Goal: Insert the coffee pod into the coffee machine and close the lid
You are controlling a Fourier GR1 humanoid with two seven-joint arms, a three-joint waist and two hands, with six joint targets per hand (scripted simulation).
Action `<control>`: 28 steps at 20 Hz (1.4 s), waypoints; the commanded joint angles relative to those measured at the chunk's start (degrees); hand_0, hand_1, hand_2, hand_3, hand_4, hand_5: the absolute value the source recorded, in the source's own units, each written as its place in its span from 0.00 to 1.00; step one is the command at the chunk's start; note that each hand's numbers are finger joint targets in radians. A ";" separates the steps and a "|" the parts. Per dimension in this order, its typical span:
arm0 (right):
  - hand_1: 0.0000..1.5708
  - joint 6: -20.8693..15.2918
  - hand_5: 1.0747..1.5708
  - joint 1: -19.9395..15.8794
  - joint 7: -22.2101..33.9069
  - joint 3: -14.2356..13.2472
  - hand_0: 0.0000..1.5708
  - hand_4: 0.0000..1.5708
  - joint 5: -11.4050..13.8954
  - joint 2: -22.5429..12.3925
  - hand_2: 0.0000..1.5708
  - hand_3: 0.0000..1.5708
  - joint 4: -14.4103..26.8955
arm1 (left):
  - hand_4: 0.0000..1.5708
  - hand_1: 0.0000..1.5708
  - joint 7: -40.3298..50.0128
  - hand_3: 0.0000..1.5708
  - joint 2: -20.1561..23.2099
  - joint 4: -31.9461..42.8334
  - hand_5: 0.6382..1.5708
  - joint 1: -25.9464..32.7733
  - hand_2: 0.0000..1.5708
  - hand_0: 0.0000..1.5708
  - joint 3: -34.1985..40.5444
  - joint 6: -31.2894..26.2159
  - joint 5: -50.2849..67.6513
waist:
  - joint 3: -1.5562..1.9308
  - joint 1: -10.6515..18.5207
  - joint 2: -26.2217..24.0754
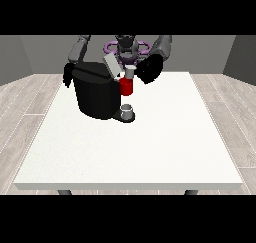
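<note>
The coffee pod (129, 73), pale grey, sits just above the red front section (127, 87) of the coffee machine (97, 94), right at the top opening; I cannot tell whether it is already seated or only held over it. The machine itself is a bulky black body standing on the white table (150, 147), towards the far side and left of the middle. Its grey lid (112, 66) is up, tilted back and away from the opening, so the machine is not closed. Below the red part, on the machine's dark base, stands a small grey cup (128, 110).

My hand at the view's right (149, 69) is just beside the pod, on its right, with the dark palm turned towards it. It looks to be touching or nearly touching the pod, but I cannot tell how my fingers lie or whether they hold it.

My hand at the view's left (67, 76) hangs by the machine's left upper edge, close against the black body; its fingers I cannot make out either
</note>
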 commanded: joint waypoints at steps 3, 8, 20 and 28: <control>0.00 -0.63 1.00 -1.56 -1.24 0.97 0.00 0.17 1.60 0.47 0.00 0.00 1.41 | 0.38 0.93 1.61 0.88 0.46 2.00 1.00 -3.63 0.94 0.93 1.89 -0.15 1.80 | -0.01 -0.99 2.22; 0.00 2.22 1.00 -5.05 -2.58 -0.85 0.00 0.15 -0.20 -1.99 0.00 0.00 1.24 | 0.40 0.92 -1.59 0.87 5.93 2.54 1.00 -5.94 0.93 0.92 2.20 0.01 0.43 | 0.01 -2.43 8.00; 0.00 0.12 1.00 -6.27 2.32 0.61 0.00 0.17 1.10 -0.10 0.00 0.00 3.99 | 0.38 0.89 1.57 0.87 3.14 4.34 1.00 -7.05 0.92 0.89 1.25 3.40 -0.94 | -0.02 -4.02 4.92; 0.00 0.94 1.00 -7.56 -2.70 -2.74 0.00 0.22 -0.59 -1.68 0.00 0.00 7.48 | 0.00 0.00 -4.03 0.23 1.68 2.17 1.00 -6.10 0.22 0.00 2.50 2.87 2.07 | -0.01 -1.41 6.62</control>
